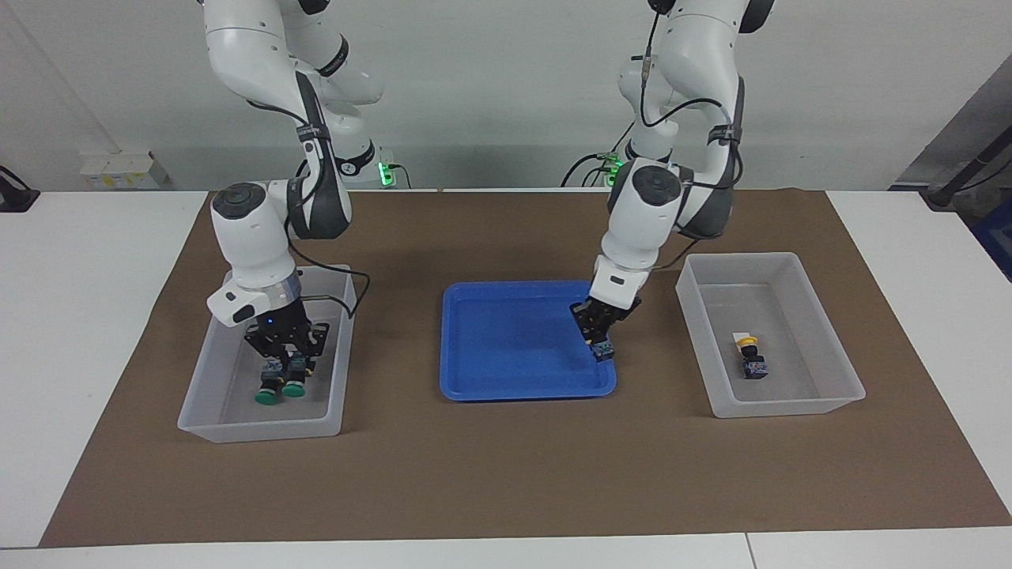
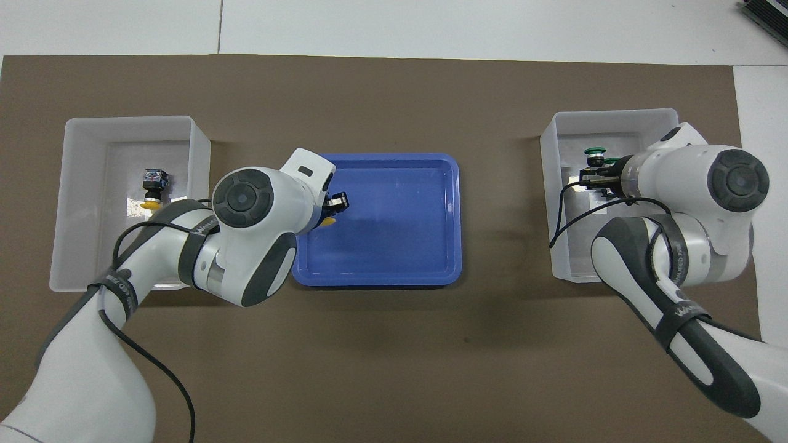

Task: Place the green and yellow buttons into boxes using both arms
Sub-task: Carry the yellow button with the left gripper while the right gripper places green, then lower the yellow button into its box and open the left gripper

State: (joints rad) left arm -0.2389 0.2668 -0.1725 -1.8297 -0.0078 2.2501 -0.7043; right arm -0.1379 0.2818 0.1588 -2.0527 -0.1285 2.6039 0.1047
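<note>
The left gripper (image 1: 601,341), at nine o'clock in the blue tray (image 1: 474,387), pinches a yellow button (image 2: 327,221) that could slip free during the lift. Another yellow button (image 1: 751,357) lies in the box (image 1: 838,371) at the left arm's end. The right gripper (image 1: 283,359) holds a green button next to another in the other box (image 1: 198,411) and could snag one on leaving.

A big brown mat (image 1: 506,474) lies on a white table (image 1: 79,316). At the far edge of the table stands a plain pale wall (image 1: 490,95). A small green light (image 1: 385,173) glows low by that wall. The room is bright.
</note>
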